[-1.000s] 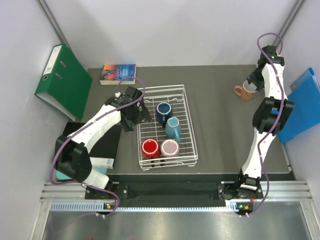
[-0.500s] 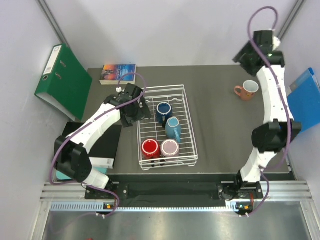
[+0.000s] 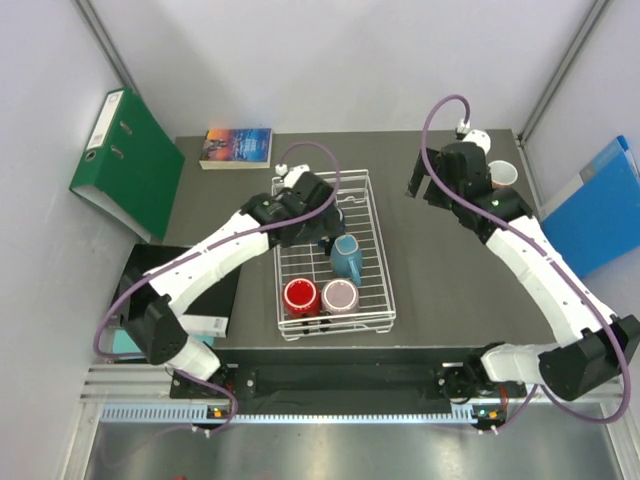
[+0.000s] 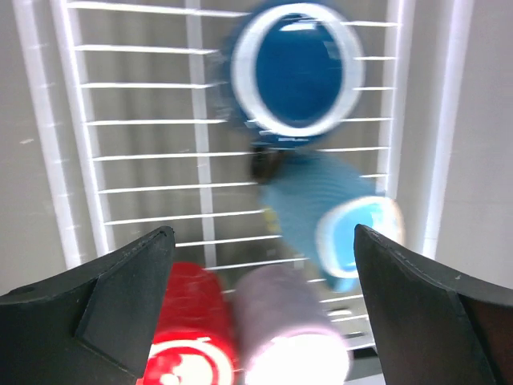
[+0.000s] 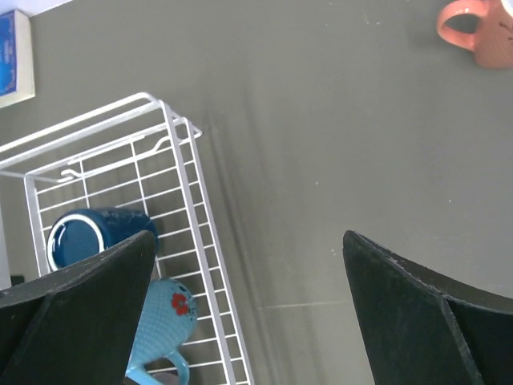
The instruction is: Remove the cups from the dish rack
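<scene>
The white wire dish rack [image 3: 386,288] holds several cups. The teal cup [image 3: 347,258] stands upside down, while the red cup [image 3: 300,295] and the pale mauve cup [image 3: 340,296] stand at the front. My left gripper [image 3: 320,226] hovers open over the rack and covers most of the dark blue cup from above. The left wrist view shows that dark blue cup [image 4: 296,70], the teal cup [image 4: 337,220], the red cup [image 4: 188,337] and the mauve cup [image 4: 292,329] below the open left gripper [image 4: 263,234]. The salmon-pink cup [image 5: 481,32] stands on the table at far right. My right gripper [image 3: 422,188] is open and empty.
A green binder [image 3: 125,160] leans at the far left, with a book [image 3: 237,146] behind the rack. A blue folder [image 3: 600,210] lies at the right edge. A black pad [image 3: 195,290] lies left of the rack.
The right gripper opened, left the salmon-pink cup on the table and swung left toward the rack. The left gripper moved right, from beside the rack to above the dark blue cup.
</scene>
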Robot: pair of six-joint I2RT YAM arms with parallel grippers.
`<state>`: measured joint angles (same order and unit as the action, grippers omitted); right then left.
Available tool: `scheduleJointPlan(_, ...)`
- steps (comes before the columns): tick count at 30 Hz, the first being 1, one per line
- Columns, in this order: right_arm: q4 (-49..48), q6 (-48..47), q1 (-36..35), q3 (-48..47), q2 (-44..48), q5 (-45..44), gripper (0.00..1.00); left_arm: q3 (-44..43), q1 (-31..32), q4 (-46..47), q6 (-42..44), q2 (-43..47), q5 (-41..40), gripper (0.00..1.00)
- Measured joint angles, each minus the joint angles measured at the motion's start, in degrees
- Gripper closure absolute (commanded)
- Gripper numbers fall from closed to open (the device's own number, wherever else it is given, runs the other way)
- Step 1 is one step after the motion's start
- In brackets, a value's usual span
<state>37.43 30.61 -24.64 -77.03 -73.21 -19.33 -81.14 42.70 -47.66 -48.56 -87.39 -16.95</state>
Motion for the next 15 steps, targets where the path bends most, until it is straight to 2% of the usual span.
scheduleJointPlan(8, -0.8, 0.7, -3.2, 4.6, 9.4, -1.5, 0.00, -2.7, 8.6, 0.3, -7.0, -4.3, -6.3, 0.02)
scheduleJointPlan(15, -0.7, 0.9, -3.4, 6.9, 16.6, -2.7, 0.00, -8.8, 12.0, -2.0, -12.3, -12.5, -11.0, 0.02)
